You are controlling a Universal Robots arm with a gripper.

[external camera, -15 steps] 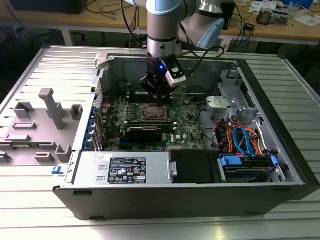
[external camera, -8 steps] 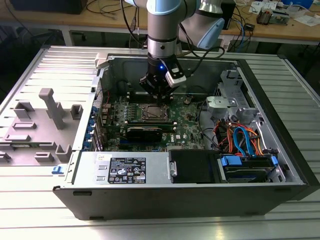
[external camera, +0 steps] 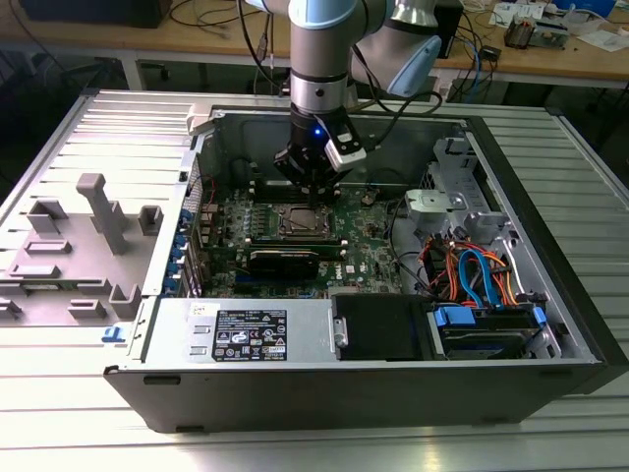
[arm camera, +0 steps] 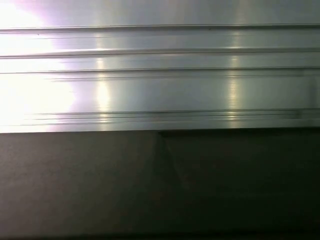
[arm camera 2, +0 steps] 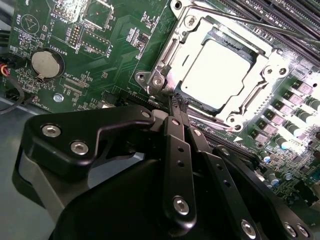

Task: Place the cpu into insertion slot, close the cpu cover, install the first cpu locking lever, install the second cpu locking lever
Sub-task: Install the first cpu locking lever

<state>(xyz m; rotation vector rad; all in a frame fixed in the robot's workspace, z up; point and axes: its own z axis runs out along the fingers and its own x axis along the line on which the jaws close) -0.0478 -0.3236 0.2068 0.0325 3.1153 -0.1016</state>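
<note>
My gripper (external camera: 313, 185) hangs inside the open case (external camera: 295, 339), right over the slot (external camera: 300, 222) on the green board (external camera: 369, 231). In the second wrist view my 2 fingers (arm camera 2: 172, 130) are clenched together with nothing visible between the tips. The tips sit at the near edge of the cover (arm camera 2: 165, 55), touching it or just above it (can't tell which).

The cpu (arm camera 2: 217, 67) is seated in the slot, its bright metal top showing through the cover's square window. The cover lies flat over it. A thin metal rod (arm camera 2: 260, 26) slants out from the far corner of the cover, across the long dark memory slots (arm camera 2: 287, 17). It is not latched.

A coin cell (arm camera 2: 45, 64) sits on the board well apart from the slot.

In the exterior view the case rests on a ribbed metal table (external camera: 550, 433), with grey fixture blocks (external camera: 98, 211) on the exterior view's left. Coloured cables (external camera: 477, 270) bunch on the exterior view's right inside the case.

The first wrist view shows ribbed shiny metal (arm camera: 160, 75) meeting a dark flat surface (arm camera: 160, 185).
</note>
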